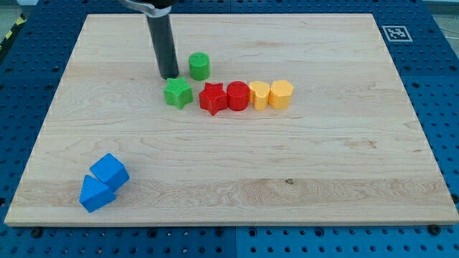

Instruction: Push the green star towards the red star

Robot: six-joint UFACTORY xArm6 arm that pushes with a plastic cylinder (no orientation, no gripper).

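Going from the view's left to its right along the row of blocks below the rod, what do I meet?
Green star block → red star block → red round block → yellow block → second yellow block. My tip sits just above the green star.

The dark rod's tip (170, 75) rests on the wooden board (323, 165) just above the green star block (178, 93), which sits near the red star block (212, 98).

Pale wooden board (237, 172), blue perforated table (445, 86) around it, even light

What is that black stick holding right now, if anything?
Nothing. It cannot grip; it only pushes. My tip rests on the board just above the green star and left of the green cylinder, apparently touching neither.
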